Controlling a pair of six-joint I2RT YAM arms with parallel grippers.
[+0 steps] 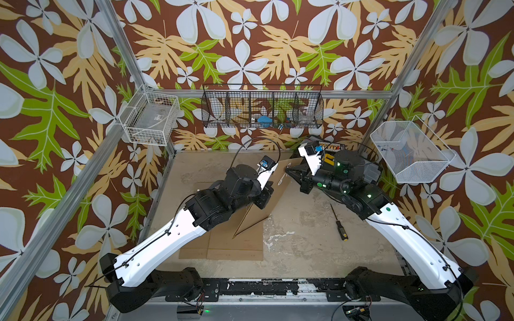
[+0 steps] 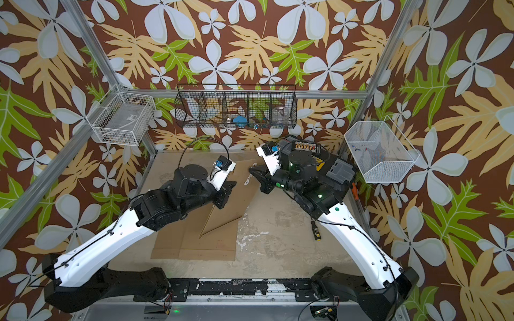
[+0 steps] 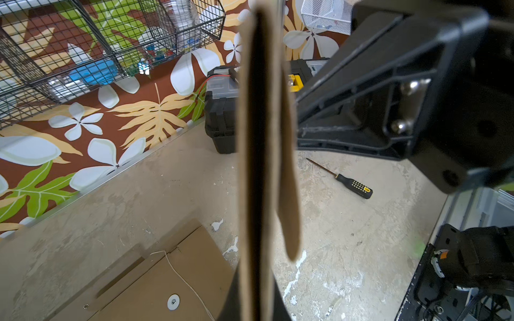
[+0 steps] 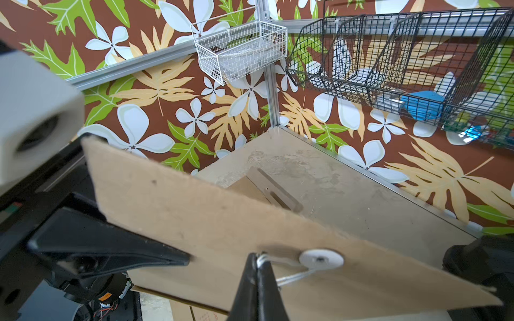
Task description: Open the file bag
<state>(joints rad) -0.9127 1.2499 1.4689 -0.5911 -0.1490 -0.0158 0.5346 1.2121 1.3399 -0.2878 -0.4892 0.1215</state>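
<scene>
Right wrist view: right claw [image 4: 258,266] pinches the string [image 4: 292,276] at the button [image 4: 321,259], left claw [image 4: 172,255] clamps the file bag [image 4: 208,216]; unwinding seems ahead.

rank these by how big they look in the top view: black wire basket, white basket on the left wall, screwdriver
1. black wire basket, widest by far
2. white basket
3. screwdriver, thin and clearly smallest

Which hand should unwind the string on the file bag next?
The right hand. It pinches the white string beside the round button on the file bag, while the left hand is busy holding that bag up off the table.
</scene>
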